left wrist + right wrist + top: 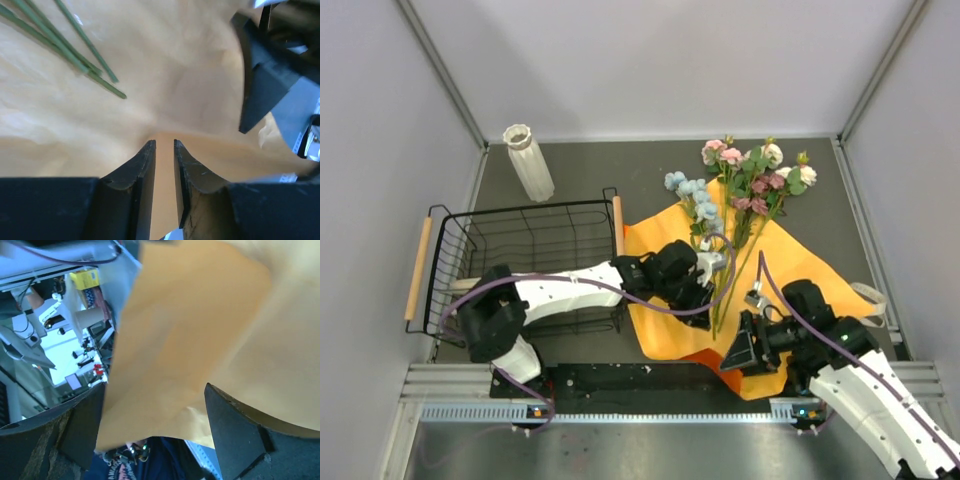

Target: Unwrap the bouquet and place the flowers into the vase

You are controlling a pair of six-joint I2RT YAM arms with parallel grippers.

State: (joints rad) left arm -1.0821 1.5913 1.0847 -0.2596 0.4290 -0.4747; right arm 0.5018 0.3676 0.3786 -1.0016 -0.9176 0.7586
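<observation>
Left wrist: left gripper (164, 142) nearly closed at orange wrap (165, 75) — grip unclear; right gripper (154, 389) wide — wrap's edge between.

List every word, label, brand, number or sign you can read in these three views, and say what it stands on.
No text can be read in any view.
Yellow box, in the background of the right wrist view: any print is too blurred to read.
Orange paper wrap, vase, dish rack: no markings show.
</observation>
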